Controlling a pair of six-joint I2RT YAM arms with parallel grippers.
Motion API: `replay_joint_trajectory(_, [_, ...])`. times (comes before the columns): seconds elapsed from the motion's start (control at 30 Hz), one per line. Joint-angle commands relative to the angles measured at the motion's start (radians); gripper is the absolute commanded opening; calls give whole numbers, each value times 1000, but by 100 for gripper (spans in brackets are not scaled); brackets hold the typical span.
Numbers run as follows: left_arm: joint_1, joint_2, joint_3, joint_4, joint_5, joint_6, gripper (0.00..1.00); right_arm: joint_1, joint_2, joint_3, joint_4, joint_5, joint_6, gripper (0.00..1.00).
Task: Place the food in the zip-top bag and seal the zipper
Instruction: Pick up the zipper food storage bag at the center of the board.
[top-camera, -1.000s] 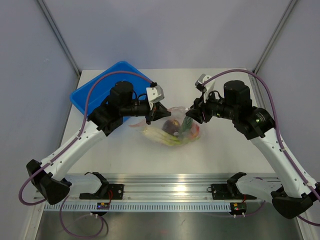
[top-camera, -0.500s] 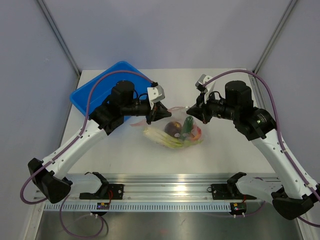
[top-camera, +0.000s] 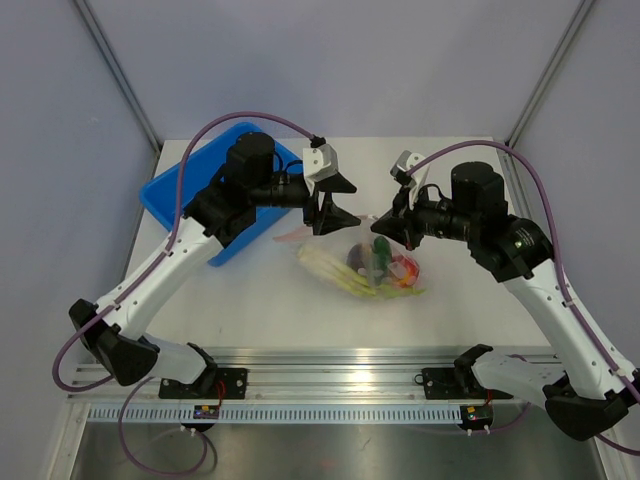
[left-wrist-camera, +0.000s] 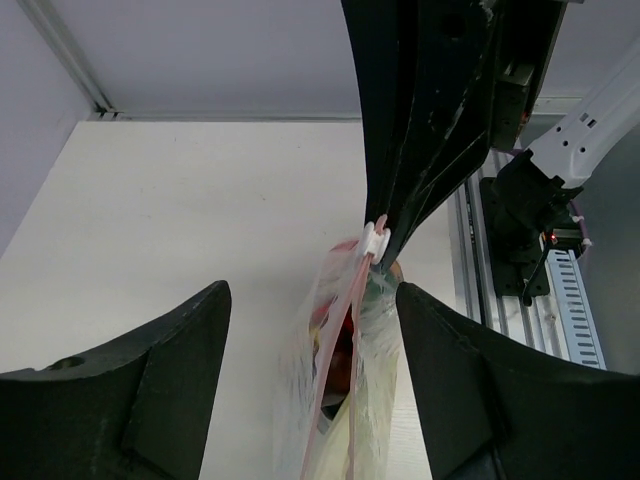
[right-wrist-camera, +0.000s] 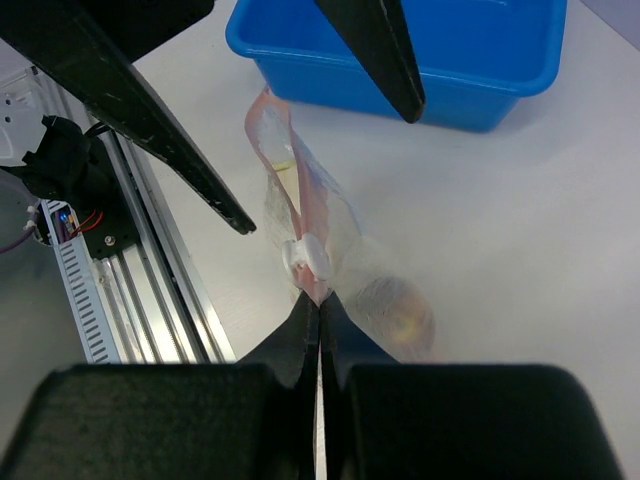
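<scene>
The zip-top bag (top-camera: 365, 266) hangs from my right gripper with the food inside: a pale stalk (top-camera: 333, 270), a green piece (top-camera: 375, 255) and a red fruit (top-camera: 405, 268). My right gripper (right-wrist-camera: 318, 303) is shut on the bag's pink end, right beside the white slider (right-wrist-camera: 305, 257) of the zipper (right-wrist-camera: 291, 190). A round fruit (right-wrist-camera: 396, 311) shows through the plastic. My left gripper (top-camera: 343, 200) hangs open above the bag's left part, touching nothing. In the left wrist view its fingers (left-wrist-camera: 130, 395) stand wide on either side of the bag (left-wrist-camera: 360, 350), whose mouth gapes between the two pink strips.
A blue bin (top-camera: 165, 195) stands at the back left, partly under the left arm, and shows in the right wrist view (right-wrist-camera: 500, 60). An aluminium rail (top-camera: 330, 385) runs along the near table edge. Grey walls close in the back and sides.
The left gripper let go of the bag's left end, opened, and rose toward the back right. The right gripper shut on the zipper end. The bag moved a little right.
</scene>
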Motion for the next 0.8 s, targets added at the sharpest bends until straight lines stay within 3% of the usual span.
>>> replay_joint_trajectory(0.0, [-1,33,54,45,100,-20,67,-3,0,25,74,-40,13,0])
replay_joint_trajectory(0.17, [-24,32,32,90,116,-29,57,-3,12,28,75,-54,17,0])
replay_joint_trajectory(0.33, [-38,38,19,101,140,-31,56,-3,22,36,79,-61,15,0])
replay_joint_trajectory(0.53, [-49,52,19,92,149,-26,39,-3,28,39,82,-66,17,0])
replay_joint_trajectory(0.77, [-51,61,17,69,159,-14,39,-2,26,39,85,-66,21,0])
